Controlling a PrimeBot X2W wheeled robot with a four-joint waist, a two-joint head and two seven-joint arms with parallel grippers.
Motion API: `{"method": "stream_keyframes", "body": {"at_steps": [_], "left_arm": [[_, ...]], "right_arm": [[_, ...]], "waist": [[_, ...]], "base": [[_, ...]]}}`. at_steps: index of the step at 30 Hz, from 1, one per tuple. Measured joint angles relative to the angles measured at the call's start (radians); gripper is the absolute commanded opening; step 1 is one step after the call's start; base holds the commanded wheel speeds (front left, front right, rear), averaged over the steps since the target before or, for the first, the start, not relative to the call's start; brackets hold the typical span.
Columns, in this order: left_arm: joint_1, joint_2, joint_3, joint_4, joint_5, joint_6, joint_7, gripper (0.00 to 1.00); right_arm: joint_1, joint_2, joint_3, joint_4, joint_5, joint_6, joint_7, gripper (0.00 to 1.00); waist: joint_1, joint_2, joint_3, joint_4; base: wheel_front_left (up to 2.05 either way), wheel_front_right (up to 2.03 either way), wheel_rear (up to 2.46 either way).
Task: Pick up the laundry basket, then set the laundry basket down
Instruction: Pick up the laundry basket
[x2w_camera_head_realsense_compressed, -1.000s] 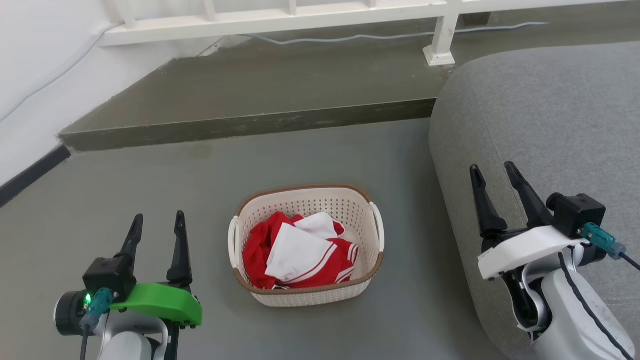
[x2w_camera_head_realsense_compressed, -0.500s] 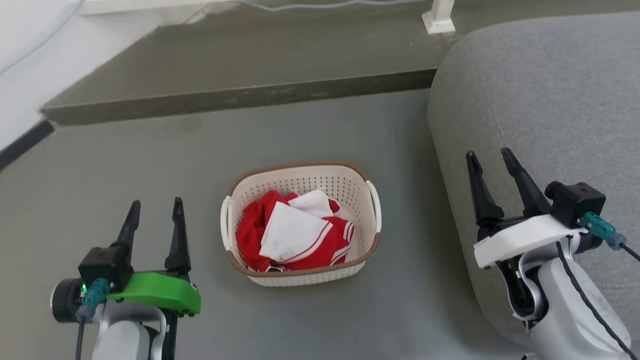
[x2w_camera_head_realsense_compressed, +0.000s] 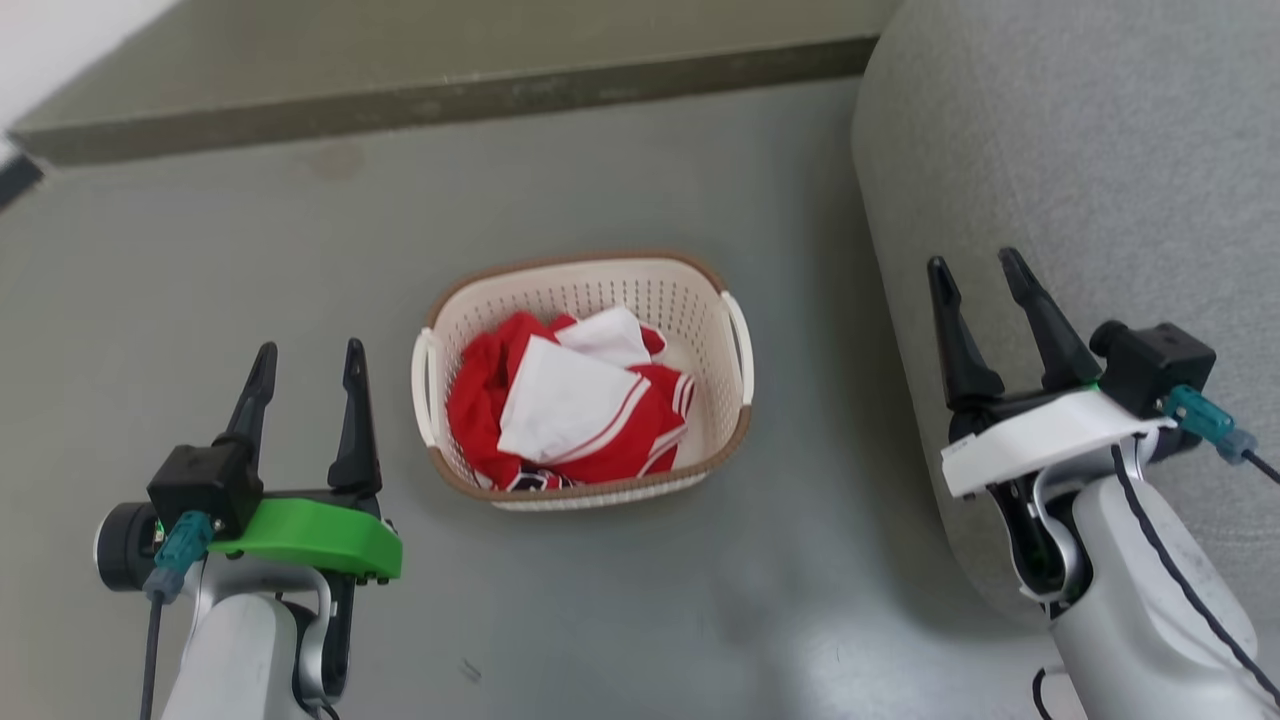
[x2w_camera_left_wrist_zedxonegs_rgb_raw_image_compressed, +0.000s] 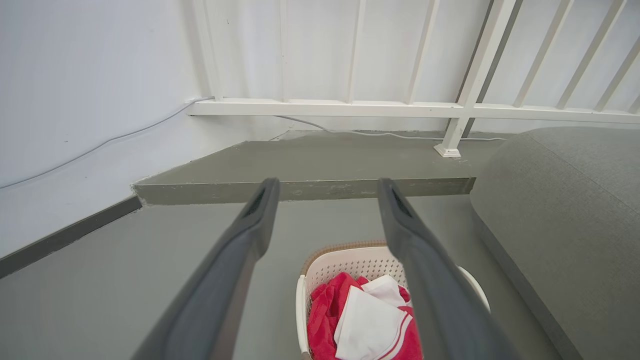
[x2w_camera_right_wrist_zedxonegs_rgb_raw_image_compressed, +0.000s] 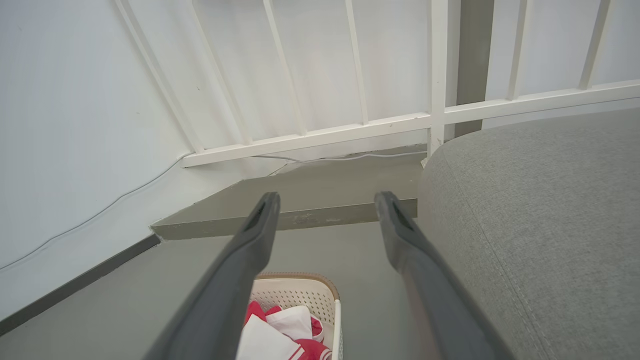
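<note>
On the floor (x2w_camera_head_realsense_compressed: 200, 300) sat the basket (x2w_camera_head_realsense_compressed: 600, 295), red-and-white clothes (x2w_camera_head_realsense_compressed: 560, 400) inside, near a grey sofa (x2w_camera_head_realsense_compressed: 1080, 150). Both wide and empty, the left claw (x2w_camera_head_realsense_compressed: 310, 350) and right claw (x2w_camera_head_realsense_compressed: 973, 262) hung either side. White railing (x2w_camera_left_wrist_zedxonegs_rgb_raw_image_compressed: 350, 107) ran behind a low step (x2w_camera_head_realsense_compressed: 400, 40).

Laundry basket (x2w_camera_head_realsense_compressed: 600, 290) left of sofa (x2w_camera_head_realsense_compressed: 1080, 150)

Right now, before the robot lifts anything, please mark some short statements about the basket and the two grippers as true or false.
1. The laundry basket stands on the floor. True.
2. The basket is empty. False: red and white clothes lie in it.
3. The left gripper and the right gripper are both open. True.
4. The left gripper grips the basket. False: it holds nothing and is apart from the basket.
</note>
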Motion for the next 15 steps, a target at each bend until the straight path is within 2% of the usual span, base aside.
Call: {"method": "stream_keyframes", "body": {"at_steps": [15], "left_arm": [[-0.111,0.000,0.000,0.030,0.020,-0.009,-0.003,1.00]], "right_arm": [[-0.121,0.016,0.001,0.021,-0.012,0.017,0.000,1.00]], "waist": [[0.0000,0.0000,0.170,-0.009]], "base": [[0.00,0.00,0.00]]}}
